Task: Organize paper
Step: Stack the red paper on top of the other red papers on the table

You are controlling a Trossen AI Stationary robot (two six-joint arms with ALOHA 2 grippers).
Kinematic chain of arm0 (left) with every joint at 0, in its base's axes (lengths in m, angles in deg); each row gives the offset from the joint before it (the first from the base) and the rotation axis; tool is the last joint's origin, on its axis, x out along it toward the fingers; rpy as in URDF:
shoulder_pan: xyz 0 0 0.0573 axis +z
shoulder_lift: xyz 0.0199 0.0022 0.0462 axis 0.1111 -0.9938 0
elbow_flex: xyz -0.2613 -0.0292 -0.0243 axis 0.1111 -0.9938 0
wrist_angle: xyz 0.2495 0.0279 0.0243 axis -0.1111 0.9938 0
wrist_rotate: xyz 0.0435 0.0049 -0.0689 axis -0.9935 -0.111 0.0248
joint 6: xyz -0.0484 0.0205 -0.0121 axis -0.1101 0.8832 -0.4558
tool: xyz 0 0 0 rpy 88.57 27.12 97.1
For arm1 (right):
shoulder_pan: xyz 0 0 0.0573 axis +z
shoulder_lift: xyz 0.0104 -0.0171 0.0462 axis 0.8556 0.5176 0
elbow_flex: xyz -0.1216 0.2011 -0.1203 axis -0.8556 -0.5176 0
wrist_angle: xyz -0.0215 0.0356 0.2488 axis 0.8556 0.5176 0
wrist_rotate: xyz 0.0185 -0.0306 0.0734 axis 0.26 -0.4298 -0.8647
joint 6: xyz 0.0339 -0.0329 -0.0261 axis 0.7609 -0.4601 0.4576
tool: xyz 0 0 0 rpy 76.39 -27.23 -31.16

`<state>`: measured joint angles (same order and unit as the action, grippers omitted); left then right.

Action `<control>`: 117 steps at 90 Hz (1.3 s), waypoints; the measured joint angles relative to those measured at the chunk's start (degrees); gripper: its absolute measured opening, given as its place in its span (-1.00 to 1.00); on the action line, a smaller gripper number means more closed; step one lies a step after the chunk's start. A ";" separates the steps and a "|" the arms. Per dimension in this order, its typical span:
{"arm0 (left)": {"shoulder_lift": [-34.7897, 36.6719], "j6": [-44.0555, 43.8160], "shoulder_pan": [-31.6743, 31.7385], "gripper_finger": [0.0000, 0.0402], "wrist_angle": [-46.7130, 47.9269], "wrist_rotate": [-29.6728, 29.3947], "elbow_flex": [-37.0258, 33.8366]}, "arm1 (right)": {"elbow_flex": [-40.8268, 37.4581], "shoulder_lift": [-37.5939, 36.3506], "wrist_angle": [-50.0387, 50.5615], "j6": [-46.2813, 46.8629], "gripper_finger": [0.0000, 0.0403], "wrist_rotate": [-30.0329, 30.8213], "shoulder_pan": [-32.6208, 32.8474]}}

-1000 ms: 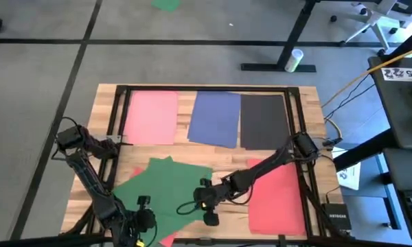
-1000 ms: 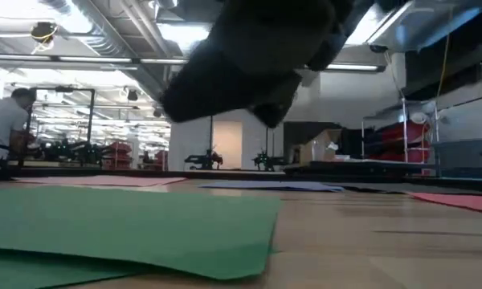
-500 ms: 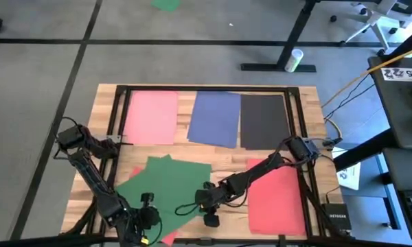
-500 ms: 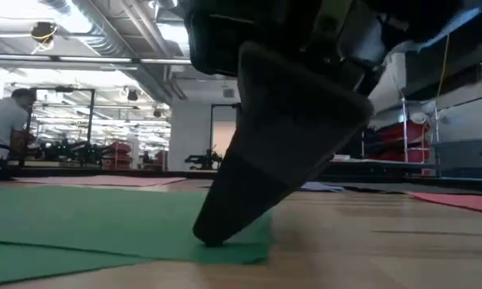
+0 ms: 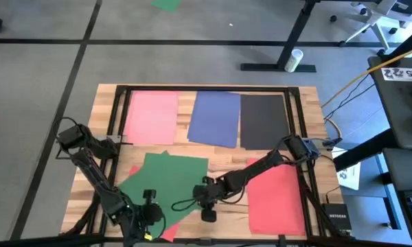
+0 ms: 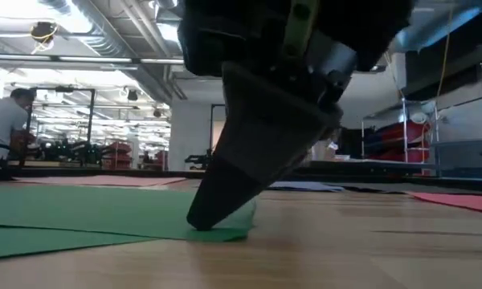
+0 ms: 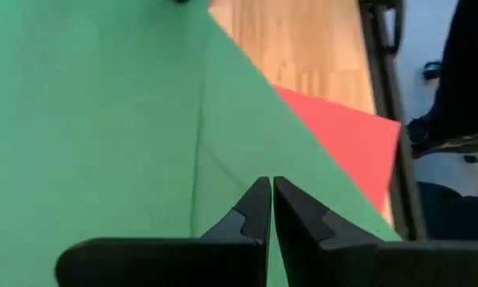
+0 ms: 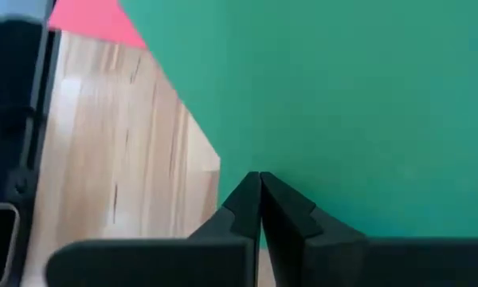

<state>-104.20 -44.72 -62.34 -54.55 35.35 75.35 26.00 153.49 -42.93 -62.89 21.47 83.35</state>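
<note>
The right gripper (image 5: 200, 193) presses closed fingers (image 8: 259, 209) onto a corner of the green paper (image 5: 166, 182) lying on the wooden surface (image 5: 226, 156). The left gripper (image 5: 149, 208), fingers also together, rests on the green paper's opposite edge, red paper (image 7: 350, 143) just beyond them. No containers are on the table.

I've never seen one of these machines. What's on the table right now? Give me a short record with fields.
Far row: pink sheet, blue sheet, black sheet, lying side by side
Near right: red sheet, flat
Near left: green sheets, overlapping, a red corner showing from under them
Left tool: shut, tip over the green sheets
Right tool: shut, tip pressing a green sheet's edge
Table: wooden
</note>
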 joint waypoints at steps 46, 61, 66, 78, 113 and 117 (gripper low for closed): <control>-1.75 1.92 0.49 -1.00 -7.19 4.47 -4.54 | 22.85 -0.10 27.95 -8.93 -1.00 12.45 8.20; -3.95 1.74 2.08 -1.00 -8.74 5.54 -6.59 | 22.90 -0.10 29.79 -6.15 -1.00 13.95 10.72; -4.30 1.74 2.67 -1.00 -9.29 5.47 -6.78 | 22.81 -0.10 30.67 -5.10 -1.00 14.62 11.29; -4.63 1.91 4.32 -1.00 -9.24 5.26 -6.99 | 22.57 -0.10 32.45 -3.19 -1.00 16.05 12.02; -4.74 3.36 9.21 -1.00 -7.10 2.56 -7.03 | 22.57 -0.10 32.58 -1.74 -1.00 16.29 12.65; -4.74 3.28 9.89 -1.00 -6.65 2.27 -7.03 | 22.57 -0.10 31.85 -1.74 -1.00 16.50 12.63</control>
<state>-108.94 -41.45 -52.45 -61.20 37.62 68.32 48.58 153.39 -11.08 -64.62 37.97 95.98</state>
